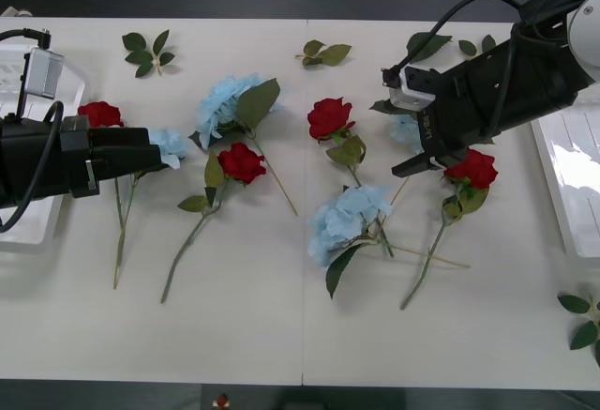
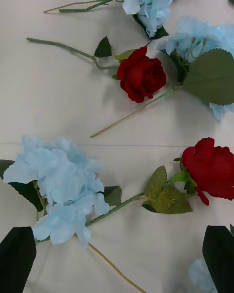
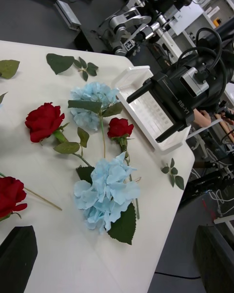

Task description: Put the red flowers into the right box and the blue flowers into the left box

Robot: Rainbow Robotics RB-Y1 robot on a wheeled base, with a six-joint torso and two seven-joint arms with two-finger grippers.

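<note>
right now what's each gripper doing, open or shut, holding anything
Left gripper: open, holding nothing, by a blue flower at the table's left.
Right gripper: open, holding nothing, above a red rose.

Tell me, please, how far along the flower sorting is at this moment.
Nothing looks sorted yet: all the red flowers and blue flowers lie on the table. The open right gripper hovers by a rose near the right box; the open left gripper holds nothing beside the left box. Everything remains.
</note>
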